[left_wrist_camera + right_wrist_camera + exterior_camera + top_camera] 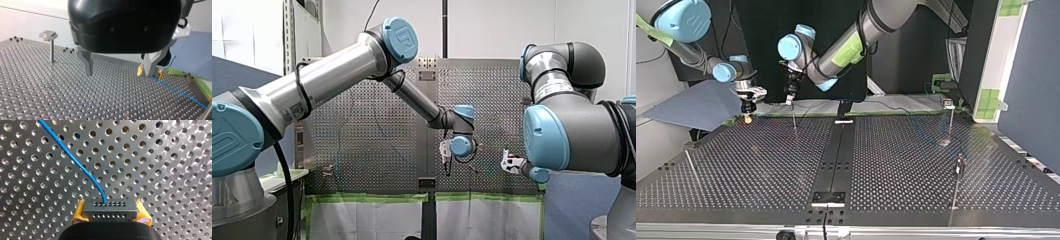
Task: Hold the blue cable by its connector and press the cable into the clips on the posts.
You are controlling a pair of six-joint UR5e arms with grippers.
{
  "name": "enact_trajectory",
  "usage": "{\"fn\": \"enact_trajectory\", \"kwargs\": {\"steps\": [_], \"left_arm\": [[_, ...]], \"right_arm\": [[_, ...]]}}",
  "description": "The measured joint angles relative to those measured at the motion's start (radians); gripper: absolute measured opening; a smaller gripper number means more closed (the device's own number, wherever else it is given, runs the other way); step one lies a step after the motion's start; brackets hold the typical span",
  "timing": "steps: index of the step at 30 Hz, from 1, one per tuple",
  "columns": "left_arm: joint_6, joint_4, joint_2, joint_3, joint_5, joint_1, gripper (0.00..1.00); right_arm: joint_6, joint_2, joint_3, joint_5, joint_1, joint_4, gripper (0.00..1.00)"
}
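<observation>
My right gripper [111,217] is shut on the dark connector [110,206], with a yellow pad [78,213] on each side of it. The blue cable [72,157] leaves the connector and runs away over the perforated table [162,170]. In the top view my right gripper [748,114] hangs low at the table's far left edge. My left gripper [119,73] hovers just above the table, open, with nothing between its metal fingers. The cable [180,92] lies on the plate beside it. A post with a clip [48,35] stands ahead of it.
In the top view a thin post [794,118] stands under my left gripper [790,95]. Two clip posts [950,117] [958,175] stand at the right and a leaning rod [692,169] at the left. A dark centre rail [836,150] splits the table.
</observation>
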Motion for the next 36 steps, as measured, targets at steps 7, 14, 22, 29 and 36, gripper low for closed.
{"fn": "enact_trajectory", "kwargs": {"steps": [7, 14, 22, 29, 36], "left_arm": [[-0.003, -0.004, 0.059, -0.059, -0.023, -0.015, 1.00], [-0.038, 0.040, 0.122, -0.122, -0.022, -0.027, 1.00], [-0.049, 0.039, 0.175, -0.176, -0.031, -0.044, 1.00], [-0.080, 0.060, 0.237, -0.237, -0.027, -0.047, 1.00], [-0.141, 0.119, 0.300, -0.300, 0.027, -0.025, 1.00]], "right_arm": [[0.003, 0.000, 0.000, -0.002, 0.010, 0.006, 0.00], [0.003, 0.000, 0.000, -0.010, 0.016, 0.006, 0.00], [0.003, 0.000, 0.000, -0.011, 0.019, 0.007, 0.00], [0.003, 0.001, 0.000, -0.011, 0.024, 0.007, 0.00], [0.003, 0.001, 0.000, -0.012, 0.032, 0.005, 0.00]]}}
